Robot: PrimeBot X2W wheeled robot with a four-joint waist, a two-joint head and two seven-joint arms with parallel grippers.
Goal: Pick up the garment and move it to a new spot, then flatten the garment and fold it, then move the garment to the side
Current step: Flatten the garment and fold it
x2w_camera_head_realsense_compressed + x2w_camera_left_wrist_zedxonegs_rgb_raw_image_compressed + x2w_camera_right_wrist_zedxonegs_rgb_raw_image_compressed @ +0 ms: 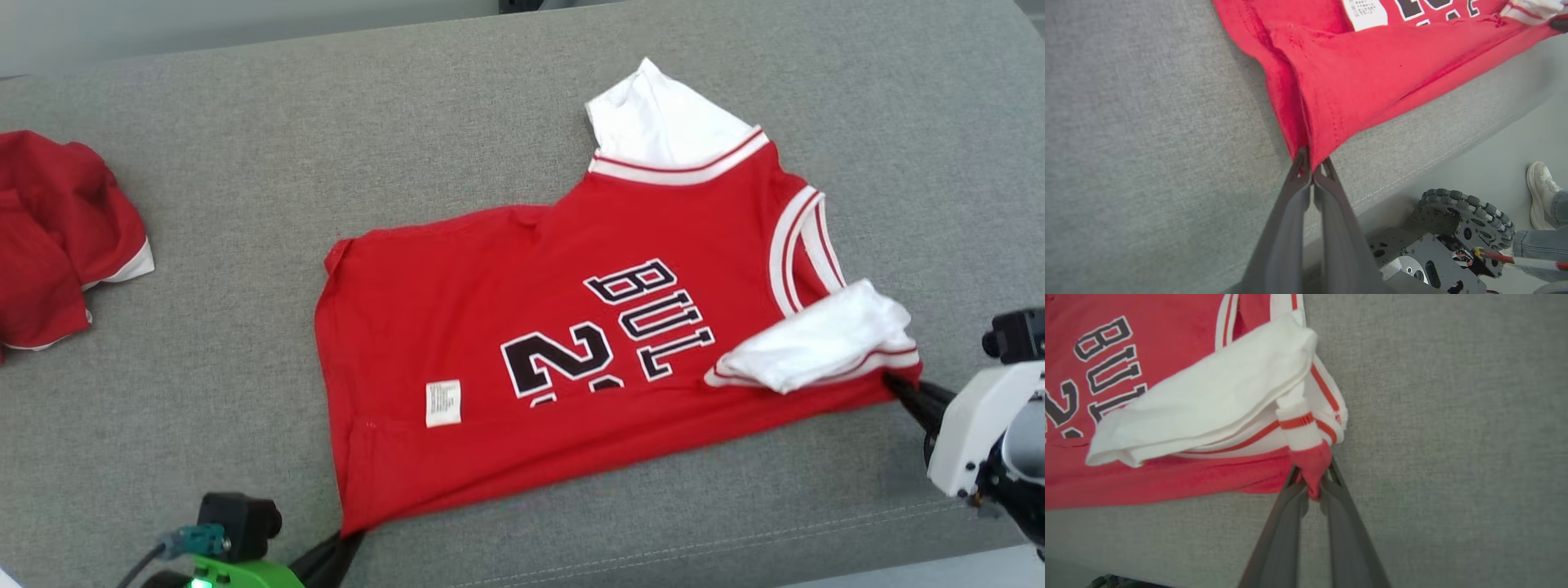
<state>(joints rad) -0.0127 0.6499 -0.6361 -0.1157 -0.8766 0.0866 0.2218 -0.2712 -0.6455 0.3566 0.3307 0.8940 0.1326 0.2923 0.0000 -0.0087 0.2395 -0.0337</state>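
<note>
The garment (522,327) is a red jersey with white sleeves and dark lettering, lying folded lengthwise on the grey couch cushion (245,204). My left gripper (347,539) is shut on the near hem corner at the lower left; in the left wrist view the gripper (1311,165) pinches the red hem (1331,102) between its fingertips. My right gripper (894,382) is shut on the near shoulder corner at the right, beside the folded white sleeve (816,343). The right wrist view shows that gripper (1312,479) clamping a red fabric tip (1310,461).
A second red garment with white trim (57,245) lies crumpled at the cushion's left. The cushion's front edge (735,547) runs just below the jersey. In the left wrist view the robot's wheeled base (1445,241) and a person's shoe (1541,192) are on the floor.
</note>
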